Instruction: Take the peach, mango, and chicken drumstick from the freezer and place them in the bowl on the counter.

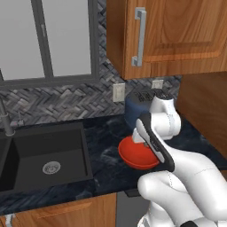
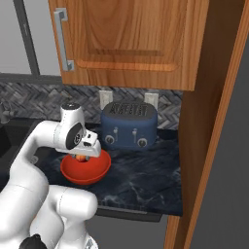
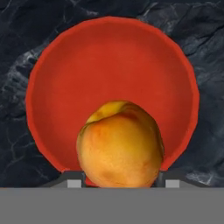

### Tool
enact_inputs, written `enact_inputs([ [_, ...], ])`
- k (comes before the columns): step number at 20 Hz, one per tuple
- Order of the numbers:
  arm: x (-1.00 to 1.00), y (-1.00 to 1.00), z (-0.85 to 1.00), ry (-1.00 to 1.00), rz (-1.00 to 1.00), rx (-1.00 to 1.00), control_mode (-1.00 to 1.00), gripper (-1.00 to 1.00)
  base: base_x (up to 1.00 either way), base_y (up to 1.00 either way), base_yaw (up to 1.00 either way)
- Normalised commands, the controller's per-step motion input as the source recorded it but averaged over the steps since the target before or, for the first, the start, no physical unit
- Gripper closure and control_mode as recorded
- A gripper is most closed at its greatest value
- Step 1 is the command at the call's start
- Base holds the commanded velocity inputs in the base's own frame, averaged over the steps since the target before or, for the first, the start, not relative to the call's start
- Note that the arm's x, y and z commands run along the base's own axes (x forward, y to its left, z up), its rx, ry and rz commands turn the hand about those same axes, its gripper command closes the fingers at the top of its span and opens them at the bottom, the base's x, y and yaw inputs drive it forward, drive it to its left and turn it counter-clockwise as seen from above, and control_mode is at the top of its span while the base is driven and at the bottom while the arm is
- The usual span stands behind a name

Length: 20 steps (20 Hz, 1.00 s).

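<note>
releasing the peach (image 3: pixel 120 144) cleanly is the step in hand, judging by where it hangs: round, orange-yellow with a red blush, it sits between the two dark finger tips of the pincer (image 3: pixel 120 181), which is closed on it, directly above the bowl (image 3: pixel 65 78). in the hand view the fruit covers the near part of the red-orange bowl, and the bowl's floor shows bare around it, so the peach looks to be the first of the three to arrive. in the right base view a sliver of orange shows under the hand, just over the bowl's rim line.

to do it well, i would bring the hand down until the fruit is close to the bowl's floor before parting the fingers; a ball-shaped fruit let go from height could bounce or roll over a shallow wall. aim for the middle, not the near rim. open wide enough that neither finger drags the peach sideways, then lift straight up.

the bowl stands on the dark marbled worktop (image 1: pixel 102 168), just in front of the blue toaster (image 2: pixel 129 125), with the black sink (image 1: pixel 44 155) well off to its left.
</note>
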Motion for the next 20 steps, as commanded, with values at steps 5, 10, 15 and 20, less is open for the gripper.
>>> enact_inputs([
  [5,0.0,0.0,-0.43,0.0,0.01,0.0,-1.0,1.0,0.0,0.0,0.0],
  [10,0.01,0.01,-0.45,0.0,0.01,0.0,-1.0,1.0,0.0,0.0,0.0],
  [15,0.11,0.07,-0.24,0.0,0.0,0.0,-1.0,1.0,0.0,0.0,0.0],
  [20,0.26,0.08,-0.05,0.0,0.0,0.0,-1.0,1.0,0.0,0.0,0.0],
])
